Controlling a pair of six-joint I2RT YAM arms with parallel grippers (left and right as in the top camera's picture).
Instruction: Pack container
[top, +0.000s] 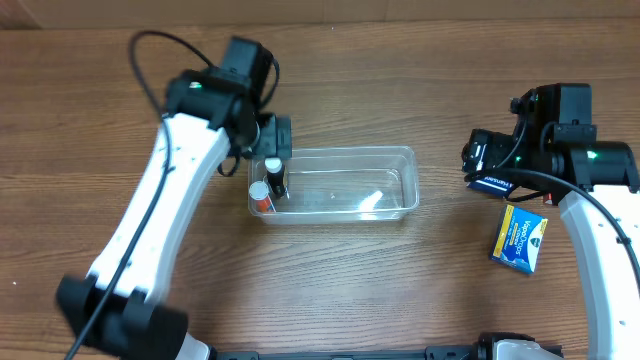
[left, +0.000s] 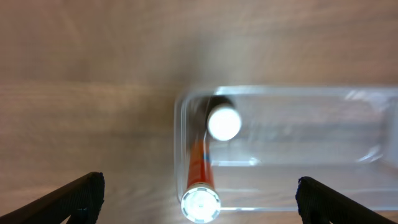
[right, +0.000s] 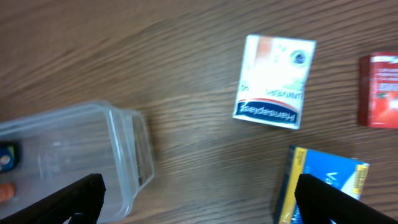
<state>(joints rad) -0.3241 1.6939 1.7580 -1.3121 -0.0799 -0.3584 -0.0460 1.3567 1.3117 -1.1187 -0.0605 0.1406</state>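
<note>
Wood-grain bench (top: 400, 290) is carrying everything. Left gripper (left: 199, 200) jaws are gaping wide and empty, hanging right over an orange tube (left: 201, 167) and a white-capped dark bottle (left: 224, 122) standing in the left end of the container (top: 345, 150), which is sitting mid-frame in the overhead view. Right gripper (right: 199, 199) jaws are spreading equally wide, gripping nothing, above bare wood between the tub's corner and a white box (right: 273, 81), blue box (right: 323, 186) and red box (right: 379, 90). Descending on the left is risking toppling the bottles or snagging the thin wall and dragging the tub. Both arms are reaching up-frame from the lower corners, wrists pointing down.
</note>
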